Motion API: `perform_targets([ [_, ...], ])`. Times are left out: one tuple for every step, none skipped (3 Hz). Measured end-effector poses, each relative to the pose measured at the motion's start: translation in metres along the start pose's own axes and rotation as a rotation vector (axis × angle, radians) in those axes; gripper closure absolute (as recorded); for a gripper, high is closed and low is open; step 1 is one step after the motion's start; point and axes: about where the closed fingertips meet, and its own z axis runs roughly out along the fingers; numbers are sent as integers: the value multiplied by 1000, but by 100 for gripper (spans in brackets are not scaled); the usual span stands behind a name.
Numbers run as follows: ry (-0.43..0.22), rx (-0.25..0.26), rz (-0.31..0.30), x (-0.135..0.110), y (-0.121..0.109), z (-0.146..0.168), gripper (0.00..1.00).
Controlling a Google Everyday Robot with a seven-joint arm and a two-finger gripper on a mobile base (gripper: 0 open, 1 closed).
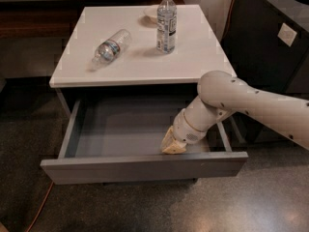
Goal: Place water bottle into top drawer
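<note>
The water bottle [112, 47] lies on its side on the white tabletop [193, 57], left of middle, with its cap pointing front-left. It is small and clear with a blue-green label band. The top drawer [145, 166] below the tabletop is pulled open and looks empty inside. My gripper [172, 143] is down inside the drawer at its front right, against the inner face of the drawer front. It is far from the water bottle and holds nothing that I can see. My white arm [251, 103] reaches in from the right.
A taller clear bottle [166, 22] with a white label stands upright near the middle of the tabletop. A small white dish [150, 12] sits behind it. A dark cabinet [270, 37] stands to the right. An orange cable [41, 207] runs along the floor at front left.
</note>
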Motion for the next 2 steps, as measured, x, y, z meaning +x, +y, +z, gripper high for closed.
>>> perform_targets([
  [-5, -33, 19, -1, 23, 1, 100],
  [1, -27, 18, -3, 27, -2, 100],
])
